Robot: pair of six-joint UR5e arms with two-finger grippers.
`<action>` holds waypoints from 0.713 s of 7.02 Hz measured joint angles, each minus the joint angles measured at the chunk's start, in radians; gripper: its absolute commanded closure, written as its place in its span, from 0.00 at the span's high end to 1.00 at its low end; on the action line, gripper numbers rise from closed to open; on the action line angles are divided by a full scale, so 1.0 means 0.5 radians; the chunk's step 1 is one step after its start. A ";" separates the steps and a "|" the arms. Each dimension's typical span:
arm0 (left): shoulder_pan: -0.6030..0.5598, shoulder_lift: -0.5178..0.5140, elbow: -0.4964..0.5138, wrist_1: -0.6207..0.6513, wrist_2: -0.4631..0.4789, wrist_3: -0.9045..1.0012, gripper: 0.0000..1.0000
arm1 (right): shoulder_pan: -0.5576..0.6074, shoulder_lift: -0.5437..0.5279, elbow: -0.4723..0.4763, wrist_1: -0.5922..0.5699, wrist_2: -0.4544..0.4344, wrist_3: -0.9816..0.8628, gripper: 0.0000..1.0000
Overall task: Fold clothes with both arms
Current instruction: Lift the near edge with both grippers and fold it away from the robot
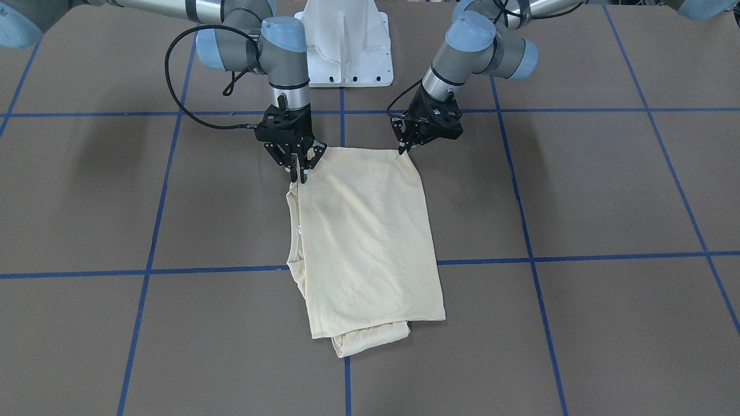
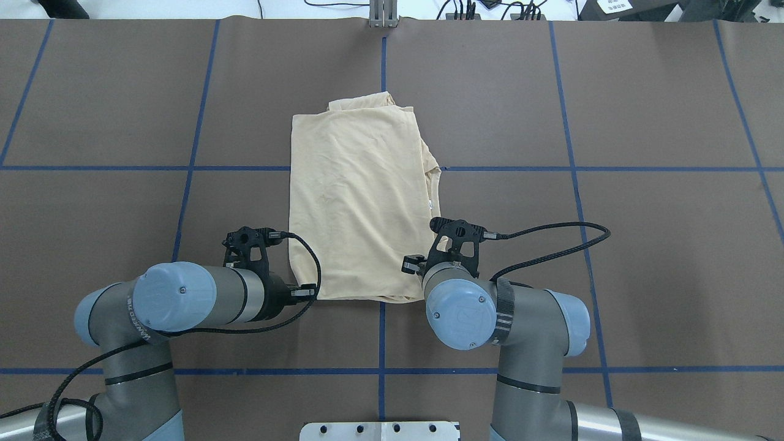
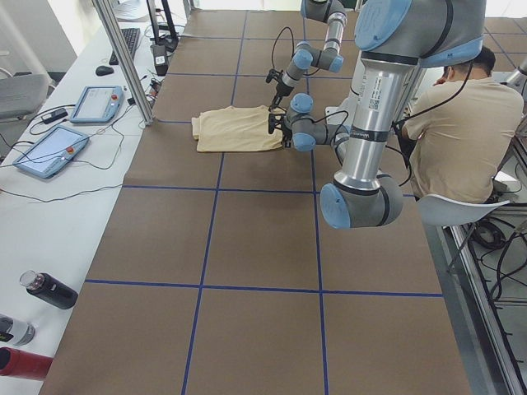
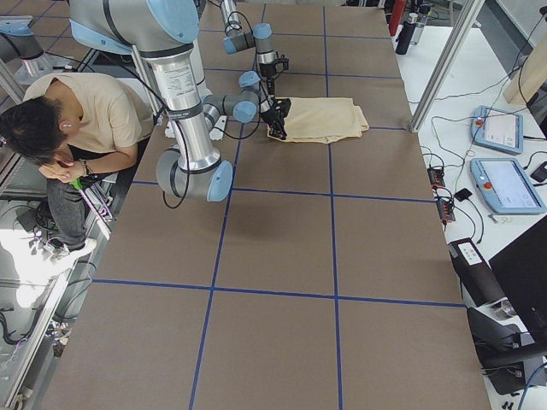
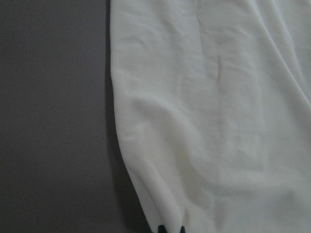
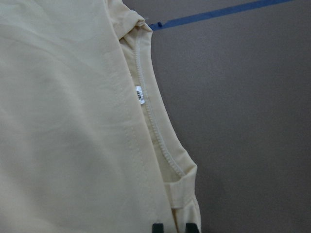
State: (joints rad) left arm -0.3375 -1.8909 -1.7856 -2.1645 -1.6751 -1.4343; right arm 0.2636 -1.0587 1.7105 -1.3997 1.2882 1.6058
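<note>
Pinching the near-left corner of the pale cream-yellow thin long-sleeved T-shirt [image 1: 364, 231] with the black two-finger left gripper [image 1: 402, 150], the matching right gripper still part open at the near-right corner. Lying on the brown blue-taped table [image 1: 578, 190], long axis pointing straight away from both, so probably calling for an even forward carry.

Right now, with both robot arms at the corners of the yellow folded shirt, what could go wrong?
1. The left gripper seems to pinch only a thin corner of the pale cream-yellow folded shirt; cloth might slip out.
2. The ribbed neckline and a lower layer poke out at the edges; lifting could pull layers apart and spoil the fold.
</note>
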 measured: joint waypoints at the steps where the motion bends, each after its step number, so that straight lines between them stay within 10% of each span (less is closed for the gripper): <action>1: 0.001 -0.001 0.000 0.000 0.000 0.000 0.00 | 0.000 -0.002 0.001 -0.011 0.000 -0.003 0.28; 3: 0.001 -0.002 0.000 0.000 0.000 0.000 0.00 | -0.002 -0.002 0.000 -0.021 0.002 -0.012 0.01; 5: 0.000 -0.004 0.000 0.000 0.000 0.000 0.00 | -0.002 -0.002 0.000 -0.023 0.003 -0.026 0.00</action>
State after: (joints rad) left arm -0.3374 -1.8927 -1.7856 -2.1644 -1.6751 -1.4343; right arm 0.2624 -1.0600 1.7103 -1.4112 1.2898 1.5926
